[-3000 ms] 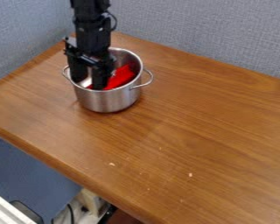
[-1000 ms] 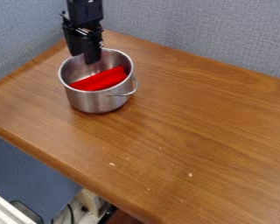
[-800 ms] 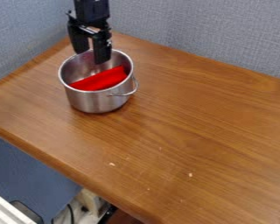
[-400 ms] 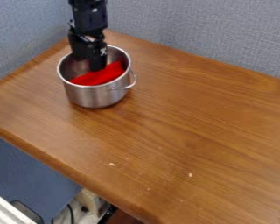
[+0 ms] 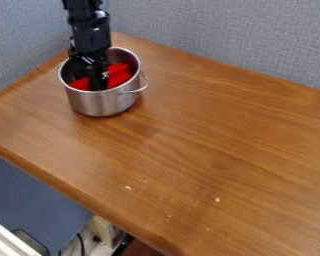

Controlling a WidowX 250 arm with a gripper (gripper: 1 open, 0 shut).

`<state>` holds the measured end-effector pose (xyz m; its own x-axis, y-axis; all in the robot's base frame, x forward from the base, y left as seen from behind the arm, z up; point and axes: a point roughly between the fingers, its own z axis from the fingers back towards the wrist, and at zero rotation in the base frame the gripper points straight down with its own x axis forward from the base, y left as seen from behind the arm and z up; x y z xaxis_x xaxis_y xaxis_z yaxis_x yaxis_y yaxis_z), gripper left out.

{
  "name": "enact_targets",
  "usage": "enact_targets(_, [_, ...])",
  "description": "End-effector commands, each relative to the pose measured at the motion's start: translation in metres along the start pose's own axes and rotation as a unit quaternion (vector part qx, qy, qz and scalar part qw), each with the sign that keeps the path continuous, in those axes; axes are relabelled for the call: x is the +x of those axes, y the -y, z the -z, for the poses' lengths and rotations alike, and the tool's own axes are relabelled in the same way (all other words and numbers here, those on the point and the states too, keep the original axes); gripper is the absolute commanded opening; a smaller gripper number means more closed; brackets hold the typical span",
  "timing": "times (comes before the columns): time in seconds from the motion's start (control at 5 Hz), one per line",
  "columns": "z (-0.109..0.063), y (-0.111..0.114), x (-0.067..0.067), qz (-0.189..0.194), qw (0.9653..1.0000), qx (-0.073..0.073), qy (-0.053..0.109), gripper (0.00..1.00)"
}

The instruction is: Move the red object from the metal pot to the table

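Brown wooden table point(image 5: 230, 140) extends right of and in front of the metal pot point(image 5: 105, 102), its grain visible; behind the pot rise 2 grey-blue textured panels point(image 5: 236, 35). The black robot arm point(image 5: 84, 12) descends from above the pot's far side. The pot stands upright near the table's far left part, 1 loop handle point(image 5: 140, 85) facing right. The red object point(image 5: 119, 75) lies inside the pot, showing on both sides of the pincer point(image 5: 92, 80).

Risks, as judged: a grip off the middle could let the object tip and slip back into the pot. Fingers pressing the inner wall could drag or tilt the pot, as could the object catching the rim during a lift.

Pincer: fingertips are down inside the pot, at the middle of the red object. Dark fingers merge against it; whether they are apart or clamped on it cannot be told. Contact appears likely, unconfirmed.
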<state>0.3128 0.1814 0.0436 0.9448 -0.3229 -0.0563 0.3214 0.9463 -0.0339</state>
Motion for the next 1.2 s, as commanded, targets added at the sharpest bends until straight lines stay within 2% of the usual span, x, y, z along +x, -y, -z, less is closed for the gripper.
enact_targets(0.0, [-0.028,-0.006,-0.005,-0.008,0.9993,0.028,0.024,0.0])
enact_targets(0.2, [-0.034,-0.004,-0.004,-0.005,0.9993,0.029,0.022,0.0])
enact_targets(0.8, [-0.035,0.029,-0.012,-0.058,0.9976,0.034,0.017,0.0])
enact_targets(1.0, [-0.029,0.025,-0.02,-0.06,0.9974,0.036,0.018,0.0])
